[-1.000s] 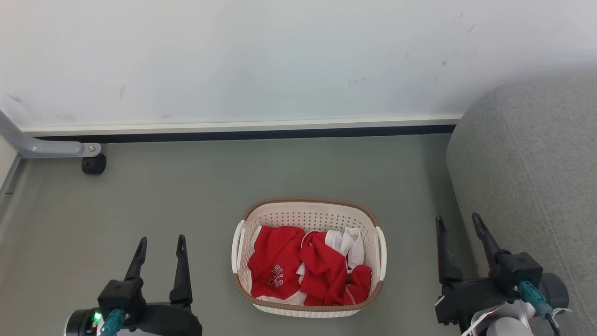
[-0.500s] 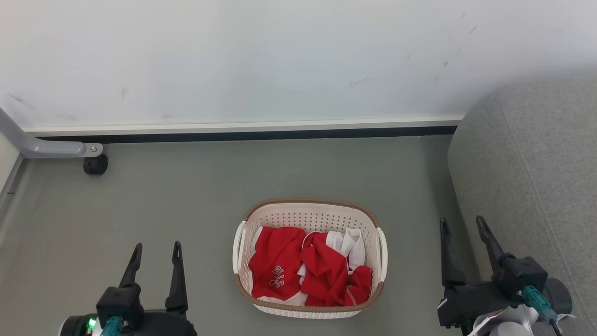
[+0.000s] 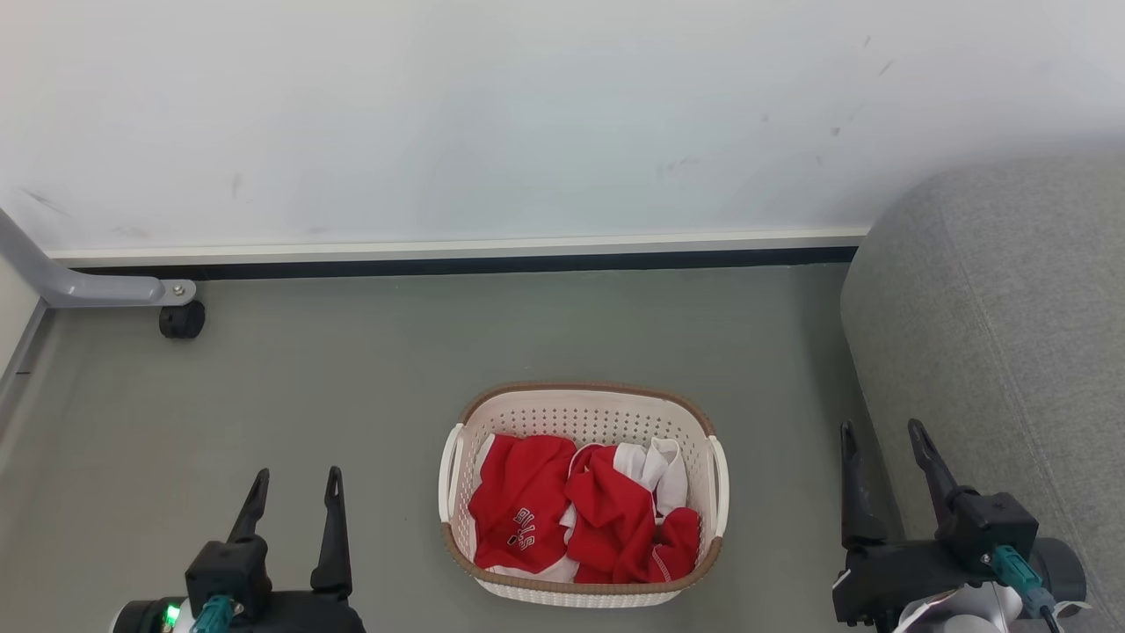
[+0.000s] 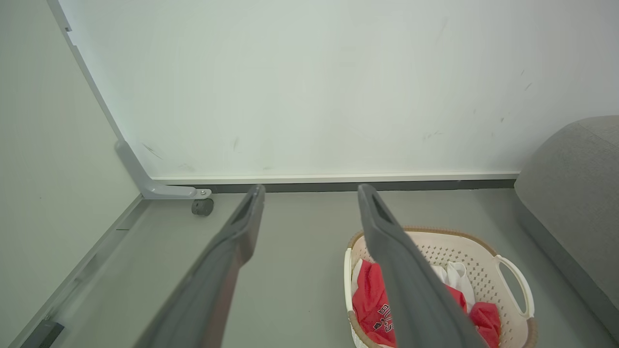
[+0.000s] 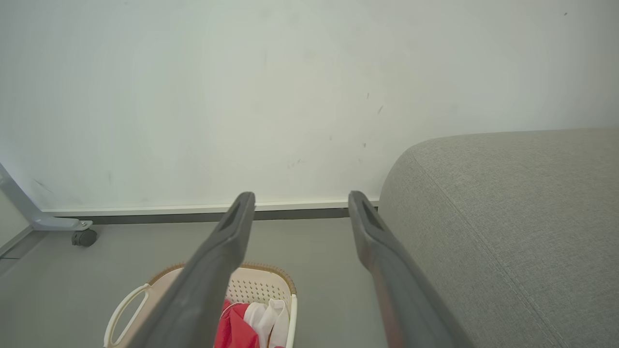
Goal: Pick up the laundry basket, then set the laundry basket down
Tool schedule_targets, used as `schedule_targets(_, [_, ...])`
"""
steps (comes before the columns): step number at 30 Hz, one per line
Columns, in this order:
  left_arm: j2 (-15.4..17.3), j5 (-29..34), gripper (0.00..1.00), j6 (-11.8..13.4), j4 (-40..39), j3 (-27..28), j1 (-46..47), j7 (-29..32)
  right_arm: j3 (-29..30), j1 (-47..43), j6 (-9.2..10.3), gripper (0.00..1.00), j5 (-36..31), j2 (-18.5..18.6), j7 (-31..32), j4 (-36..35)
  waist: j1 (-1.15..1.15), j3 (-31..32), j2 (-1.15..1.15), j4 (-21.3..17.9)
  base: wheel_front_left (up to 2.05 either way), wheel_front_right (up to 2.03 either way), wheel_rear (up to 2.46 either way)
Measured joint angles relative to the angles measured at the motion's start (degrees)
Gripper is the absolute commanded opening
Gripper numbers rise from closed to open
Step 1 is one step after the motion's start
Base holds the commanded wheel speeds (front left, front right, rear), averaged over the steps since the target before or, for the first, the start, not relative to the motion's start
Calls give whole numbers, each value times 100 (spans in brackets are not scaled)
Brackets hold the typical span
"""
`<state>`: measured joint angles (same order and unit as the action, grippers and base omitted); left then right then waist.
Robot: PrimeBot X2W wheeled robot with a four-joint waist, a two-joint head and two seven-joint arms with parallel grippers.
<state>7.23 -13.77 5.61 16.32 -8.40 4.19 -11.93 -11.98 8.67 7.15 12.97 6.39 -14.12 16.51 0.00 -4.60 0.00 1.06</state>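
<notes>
**Cream-white perforated plastic laundry basket [image 3: 584,415] stands between two spread grippers**

The laundry basket is rounded-rectangular with a brown woven-look rim. It stands upright on the grey-green floor [image 3: 352,396], to the right of the left gripper [image 3: 297,476] and to the left of the right gripper [image 3: 881,431], well apart from each. Its two white loop handles [image 3: 449,470] face outward, one toward each gripper, and neither gripper touches them. Crumpled red clothes [image 3: 527,510] and a white garment [image 3: 655,466] lie inside it.

The left gripper's two long dark fingers are spread and hold nothing. The right gripper's fingers are spread likewise and are also empty.

In the left wrist view the basket lies beyond that gripper, to the right, and one finger covers part of it. In the right wrist view it lies low and to the left, partly behind a finger.

A grey fabric sofa [image 3: 993,334] rises just beside the right gripper on its outer side. Ahead of both grippers, past the basket, a white wall [image 3: 527,114] meets the floor along a dark baseboard strip. Far ahead of the left gripper and outward from it, a black caster wheel [image 3: 182,320] sits under a grey metal leg [image 3: 79,288].
</notes>
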Motion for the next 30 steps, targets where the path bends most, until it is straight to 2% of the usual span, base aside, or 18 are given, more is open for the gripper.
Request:
schedule_targets(15, [0, 33, 100, 24, -40, -21, -96, 132, 0, -16, 0, 100, -89, -10, 45, -3, 0, 66, 0, 15, 0, 0, 0])
schedule_targets(16, [-7, 48, 0, 37, -9, -19, -97, 132, -3, -17, -2, 0, -89, -14, 45, 27, 0, 67, 0, 15, 0, 0, 0])
schedule_targets(23, [-67, -65, 0, -10, 190, 19, -211, 177, 40, -188, -42, 0, -11, -71, 90, 227, 0, 75, 0, 13, 0, 0, 0])
schedule_targets(30, [-105, -620, 0, -113, 235, 156, -207, 335, 224, -187, -146, 0, 604, -86, 253, 257, 0, 118, 0, 1, 0, 0, 0])
